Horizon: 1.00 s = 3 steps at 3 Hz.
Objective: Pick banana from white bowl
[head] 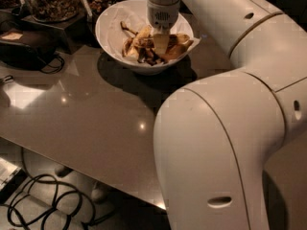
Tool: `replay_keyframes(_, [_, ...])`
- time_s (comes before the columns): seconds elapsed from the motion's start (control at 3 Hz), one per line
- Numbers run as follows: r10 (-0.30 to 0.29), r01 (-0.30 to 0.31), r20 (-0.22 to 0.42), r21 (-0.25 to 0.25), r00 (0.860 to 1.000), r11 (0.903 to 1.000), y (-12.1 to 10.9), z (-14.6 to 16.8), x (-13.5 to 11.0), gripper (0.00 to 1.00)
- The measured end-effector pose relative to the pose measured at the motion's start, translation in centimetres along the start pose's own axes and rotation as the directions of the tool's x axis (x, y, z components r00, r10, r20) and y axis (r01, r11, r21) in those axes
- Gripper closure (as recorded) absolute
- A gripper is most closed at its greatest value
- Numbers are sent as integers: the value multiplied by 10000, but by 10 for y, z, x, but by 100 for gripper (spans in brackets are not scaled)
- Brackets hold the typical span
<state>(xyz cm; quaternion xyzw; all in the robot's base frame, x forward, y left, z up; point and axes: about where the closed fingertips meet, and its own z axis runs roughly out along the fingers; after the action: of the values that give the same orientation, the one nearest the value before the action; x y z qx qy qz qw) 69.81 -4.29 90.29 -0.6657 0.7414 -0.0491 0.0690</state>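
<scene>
The white bowl (110, 32) stands at the back of the table, lined with white paper. It holds a heap of brown-speckled yellow banana parts. The banana (176, 48) appears as a long dull-yellow, brown-spotted piece on the right side of the heap, partly covered. Limp peel pieces with stems (128, 32) lie on the left side. My gripper (160, 44) points straight down into the middle of the bowl, its tip among the heap and just left of the banana. The wrist hides what lies under it.
Glass jars of nuts (50, 1) stand on a dark stand at the back left. A black device with a cord (24, 49) lies at the left. My own white arm (230, 143) fills the right. Cables (43, 205) lie on the floor below the table's front edge.
</scene>
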Motion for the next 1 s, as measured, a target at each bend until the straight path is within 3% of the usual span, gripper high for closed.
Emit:
replay_keyframes(0.33, [-305, 306, -184, 59, 9994, 9995, 9, -4, -1, 93])
replay_keyframes(0.67, [-314, 316, -168, 132, 9994, 9994, 12, -9, 1, 100])
replay_keyframes(1.0, [-137, 136, 17, 574, 9999, 9983, 11, -17, 3, 100])
